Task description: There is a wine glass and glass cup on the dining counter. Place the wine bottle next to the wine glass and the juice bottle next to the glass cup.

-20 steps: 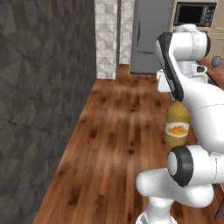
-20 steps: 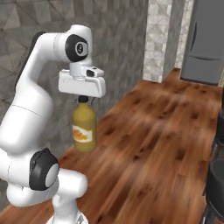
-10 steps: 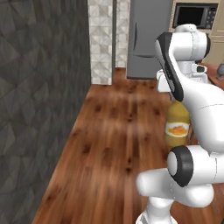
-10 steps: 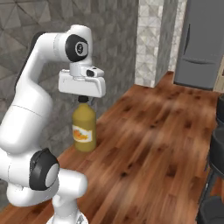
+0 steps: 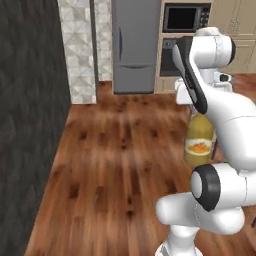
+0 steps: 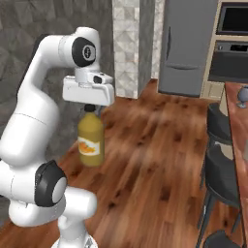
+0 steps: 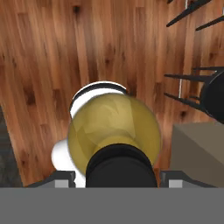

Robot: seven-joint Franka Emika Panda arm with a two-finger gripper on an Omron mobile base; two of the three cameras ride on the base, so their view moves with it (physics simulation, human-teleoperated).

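A stout yellow-orange juice bottle [image 6: 91,140] with an orange-fruit label hangs upright above the wood floor. My gripper [image 6: 89,107] is shut on its dark-capped neck. In the left base view the juice bottle [image 5: 200,141] shows partly behind my arm. The hand view looks straight down on the juice bottle [image 7: 114,127], with its black cap between the fingers. A small greyish wine glass [image 6: 240,97] stands on the reddish-brown dining counter [image 6: 238,135] at the far right, well away from the bottle. The wine bottle and the glass cup are out of view.
Dark stools [image 6: 220,160] line the counter's side. A grey fridge [image 5: 132,47] and built-in ovens [image 5: 182,20] stand ahead, with a tiled pillar [image 5: 77,50] and a dark wall [image 5: 25,125] to the left. Open wood floor [image 5: 115,160] lies between.
The whole picture has shifted, so the camera has moved: fridge, ovens and counter have slid further into view. The bottle stays held in the same place relative to the arm.
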